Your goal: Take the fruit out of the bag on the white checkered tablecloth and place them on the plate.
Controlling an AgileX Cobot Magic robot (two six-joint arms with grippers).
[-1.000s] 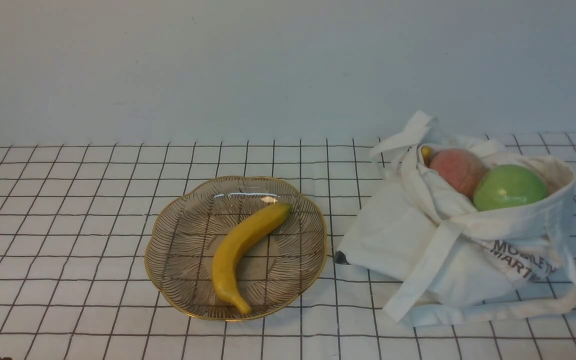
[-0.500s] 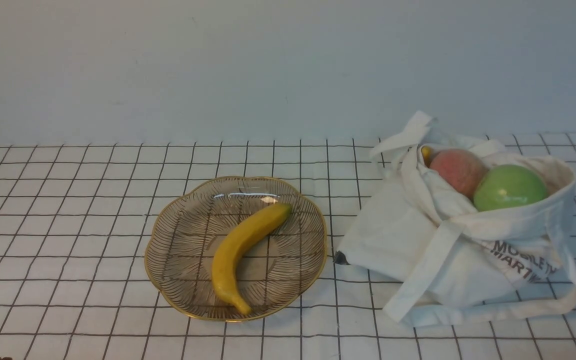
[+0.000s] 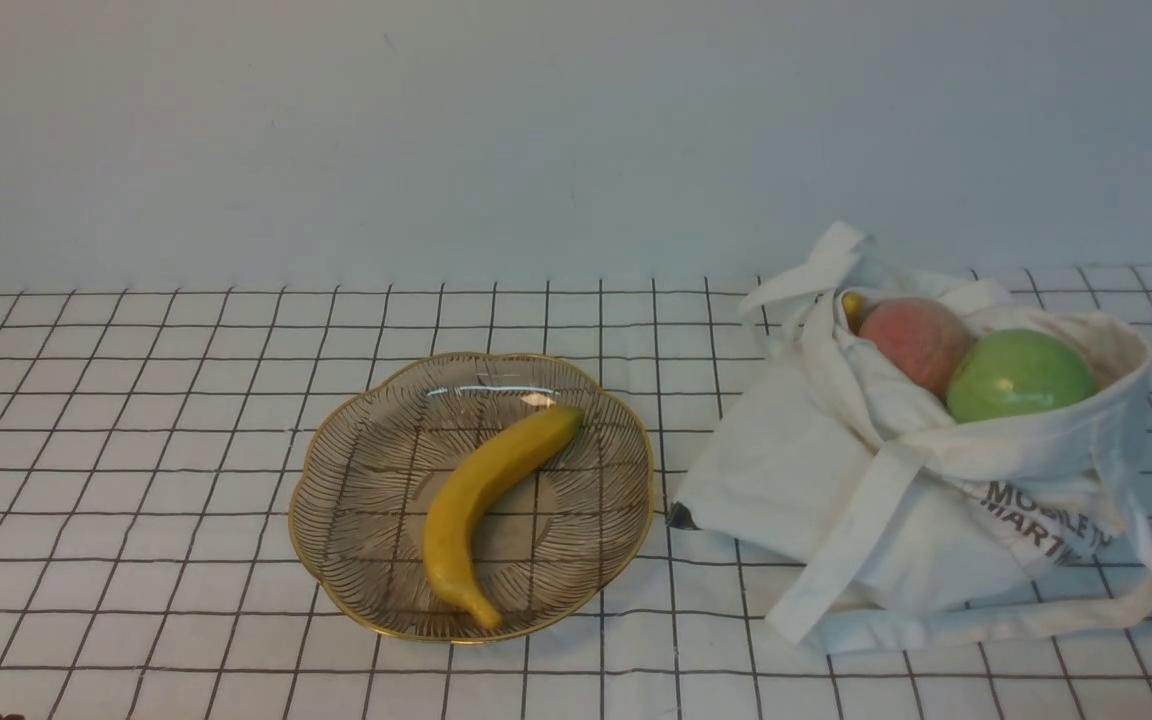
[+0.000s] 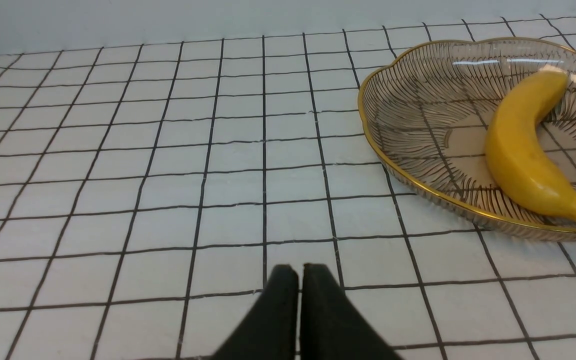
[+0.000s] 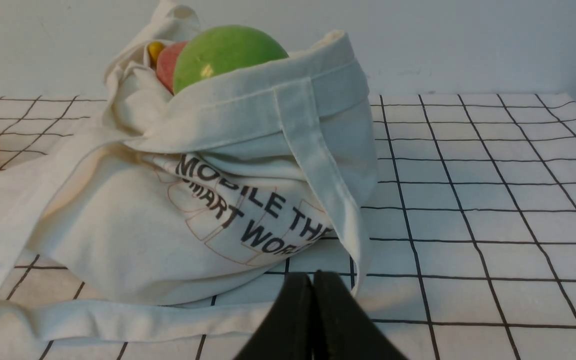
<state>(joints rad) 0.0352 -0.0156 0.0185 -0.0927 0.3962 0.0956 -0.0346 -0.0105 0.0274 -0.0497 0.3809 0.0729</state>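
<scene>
A yellow banana (image 3: 481, 500) lies across the gold-rimmed glass plate (image 3: 356, 480) on the white checkered tablecloth (image 3: 136, 400). To its right sits the off-white bag (image 3: 896, 500), slumped open, with a pink-orange peach (image 3: 916, 340) and a green apple (image 3: 1018, 375) showing at its mouth. A small yellow piece (image 3: 851, 308) peeks out behind the peach. My left gripper (image 4: 300, 272) is shut over bare cloth, short of the plate (image 4: 418, 185) and banana (image 4: 523, 155). My right gripper (image 5: 312, 280) is shut, low in front of the bag (image 5: 168, 215), near its hanging strap (image 5: 328, 180). Neither arm shows in the front view.
A plain pale wall (image 3: 576, 130) closes the back of the table. One bag strap (image 3: 986, 622) loops out along the cloth toward the front right. Open cloth lies to the right of the bag in the right wrist view.
</scene>
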